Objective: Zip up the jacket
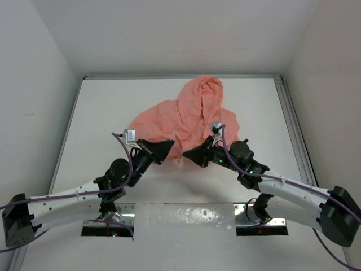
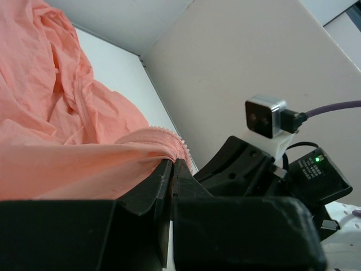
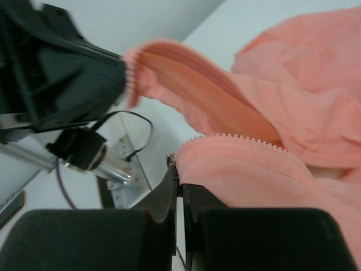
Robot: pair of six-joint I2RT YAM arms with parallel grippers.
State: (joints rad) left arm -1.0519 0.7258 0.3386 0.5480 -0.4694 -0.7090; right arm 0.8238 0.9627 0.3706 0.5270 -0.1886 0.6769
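The salmon-pink jacket (image 1: 192,116) lies crumpled in the middle of the white table, hood toward the back. My left gripper (image 1: 171,147) is shut on the jacket's near hem at one zipper edge; the toothed edge (image 2: 179,144) shows just above its closed fingertips (image 2: 162,176). My right gripper (image 1: 186,154) is shut on the other zipper edge (image 3: 242,139), with a small metal zipper piece (image 3: 170,161) at its fingertips (image 3: 172,180). The two grippers point at each other, a small gap apart. The jacket's front stands unzipped between them.
The table (image 1: 101,113) has a metal rail (image 1: 293,124) along its right side and white walls on three sides. A crinkled white sheet (image 1: 186,223) lies at the near edge between the arm bases. The left gripper shows blurred in the right wrist view (image 3: 62,84).
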